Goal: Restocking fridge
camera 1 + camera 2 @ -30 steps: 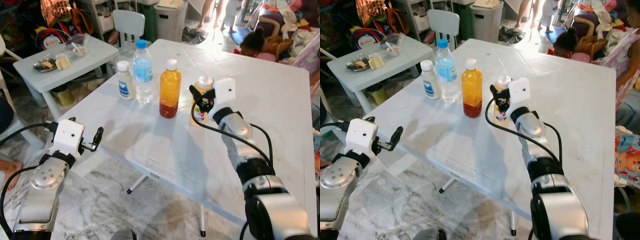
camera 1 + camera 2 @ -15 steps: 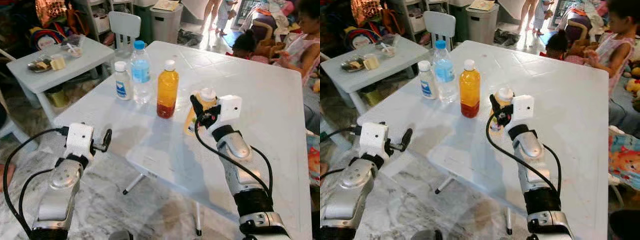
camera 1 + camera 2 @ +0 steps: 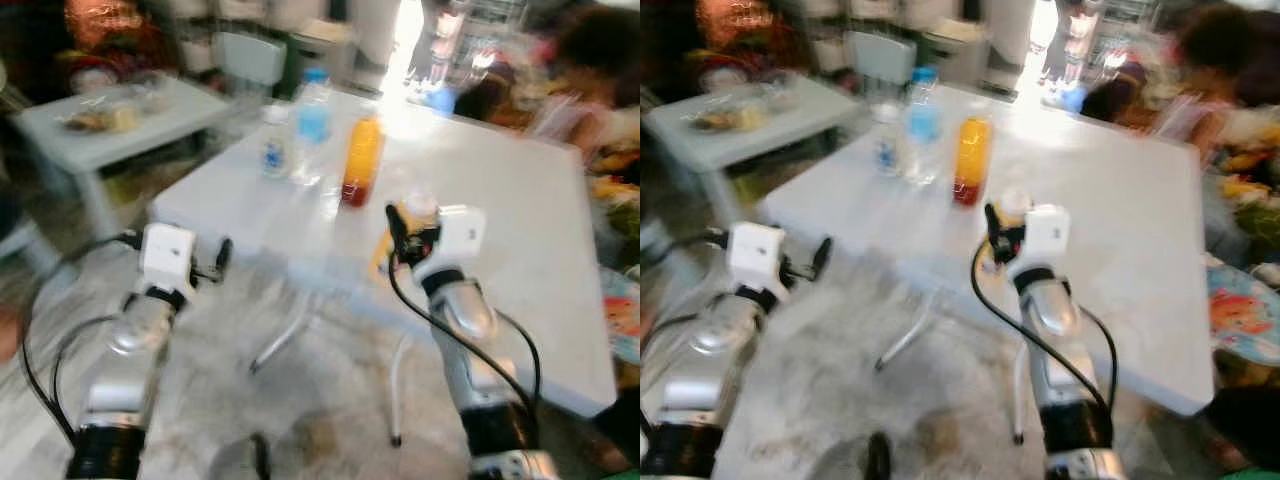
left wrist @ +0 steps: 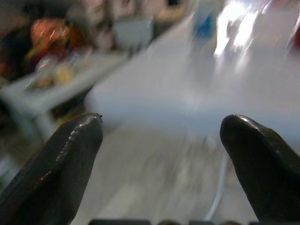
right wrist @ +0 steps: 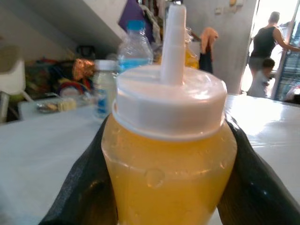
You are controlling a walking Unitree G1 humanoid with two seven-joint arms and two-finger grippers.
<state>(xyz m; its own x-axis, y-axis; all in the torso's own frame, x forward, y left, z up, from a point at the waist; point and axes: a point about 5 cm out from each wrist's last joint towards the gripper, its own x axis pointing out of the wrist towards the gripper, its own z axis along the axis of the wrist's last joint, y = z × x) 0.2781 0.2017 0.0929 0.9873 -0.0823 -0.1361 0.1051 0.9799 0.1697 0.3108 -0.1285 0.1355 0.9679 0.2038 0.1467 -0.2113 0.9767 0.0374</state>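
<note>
The right gripper (image 3: 398,232) is clamped on a squeeze bottle (image 5: 169,154), its black fingers (image 5: 82,187) pressed to both sides of the body. The bottle is full of a clear orange-yellow liquid with small bubbles and has a white cap with a narrow upright nozzle. In the blurred head views it is lifted and tilted above the near part of the white table (image 3: 520,260), at about 6 o'clock from the other bottles.

The left gripper (image 3: 222,262) hangs over the marble floor, off the table's near-left edge at about 9 o'clock from the right one. Its two fingers (image 4: 61,173) are spread wide apart with nothing between them.

Farther back on the table three containers stand upright in a row. At 12 o'clock from the held bottle is a juice bottle (image 3: 361,161) with orange liquid over a darker red layer at the bottom. Beside it, toward 10 o'clock, stands a clear water bottle (image 3: 310,124) with a blue cap and label. Next is a small white bottle (image 3: 271,146) with a blue label.

Beyond, at 10 o'clock, a low side table (image 3: 150,112) carries dishes too blurred to identify. A person (image 5: 264,43) stands in a bright doorway past the table's far end.
</note>
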